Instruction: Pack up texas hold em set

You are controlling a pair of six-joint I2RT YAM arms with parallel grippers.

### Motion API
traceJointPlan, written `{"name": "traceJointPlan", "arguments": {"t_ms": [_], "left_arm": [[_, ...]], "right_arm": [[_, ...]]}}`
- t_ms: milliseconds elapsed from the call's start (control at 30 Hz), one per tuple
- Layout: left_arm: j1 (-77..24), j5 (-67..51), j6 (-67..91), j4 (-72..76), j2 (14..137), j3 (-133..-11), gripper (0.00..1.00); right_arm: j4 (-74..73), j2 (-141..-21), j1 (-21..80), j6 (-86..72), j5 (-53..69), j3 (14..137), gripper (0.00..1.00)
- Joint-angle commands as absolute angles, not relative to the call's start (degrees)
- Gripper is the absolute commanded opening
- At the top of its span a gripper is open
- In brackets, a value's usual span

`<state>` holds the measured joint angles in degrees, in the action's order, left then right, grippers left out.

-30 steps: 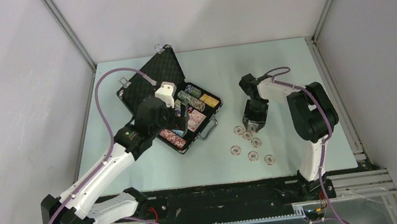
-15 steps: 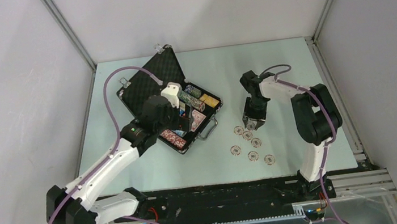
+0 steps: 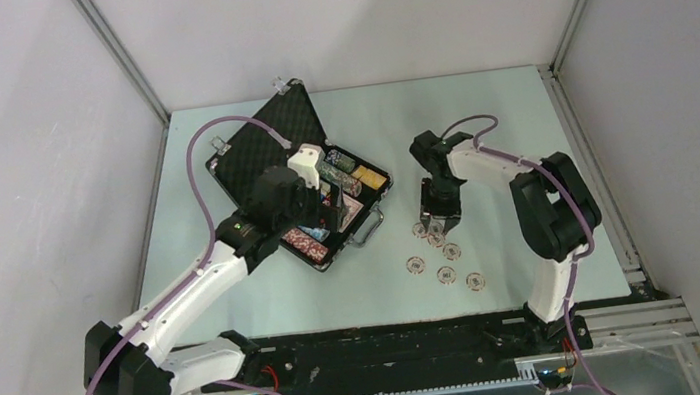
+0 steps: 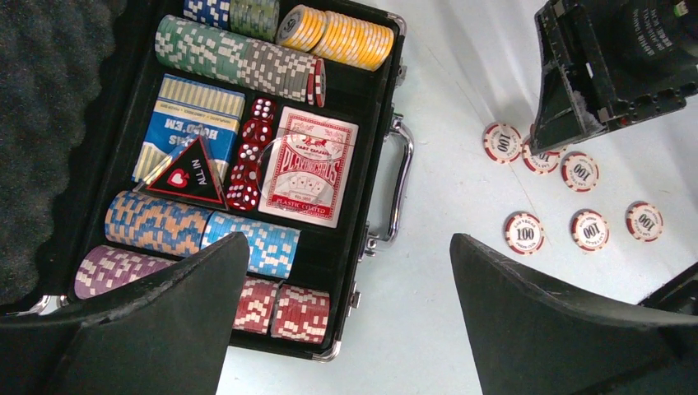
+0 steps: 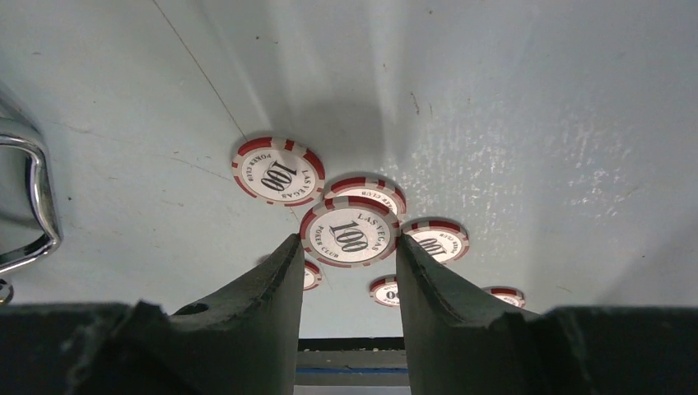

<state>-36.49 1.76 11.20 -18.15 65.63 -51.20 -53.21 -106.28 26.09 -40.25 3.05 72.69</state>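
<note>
The black case (image 3: 282,125) lies open at the table's left, foam lid up. In the left wrist view its tray (image 4: 380,115) holds rows of multicoloured chips (image 4: 247,66), a red card deck (image 4: 309,164), a blue deck (image 4: 193,111) and red dice (image 4: 251,152). My left gripper (image 4: 346,271) hovers wide open over the case's front edge, near the silver handle (image 4: 401,185), with nothing between its fingers. My right gripper (image 5: 349,243) is shut on the rim of a red-and-white "100" chip (image 5: 350,236), just above several loose chips (image 3: 446,274) on the table.
Other loose "100" chips (image 5: 278,171) lie under and around the held one, right of the case handle (image 5: 33,197). The enclosure's frame posts (image 3: 568,40) and walls border the table. The black base rail (image 3: 394,343) runs along the near edge.
My left arm has barely moved over the case's tray. My right gripper narrowed onto a chip and shifted slightly left toward the case.
</note>
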Motion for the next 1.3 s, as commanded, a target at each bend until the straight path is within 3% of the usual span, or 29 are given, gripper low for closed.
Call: {"name": "traceJointPlan", "arguments": {"t_ms": [0,1067,1167,1267], "left_arm": [[-36.18,0.47,12.06,-16.32,64.73,-51.96,1.00],[-36.21,-2.19,14.21,-15.50,63.65,-50.36,1.00],[-36.20,-2.55,14.46,-15.48,63.78,-50.44,1.00],[-36.21,-2.72,14.65,-15.54,63.89,-50.60,1.00]], "right_arm": [[-52.33,-106.27,26.85,-39.03,0.45,72.69,0.30],[-53.75,-109.91,29.21,-36.26,0.77,71.90,0.38],[-53.87,-109.95,29.23,-36.36,0.81,71.70,0.43],[-53.92,-109.68,29.20,-36.45,0.49,71.68,0.57]]}}
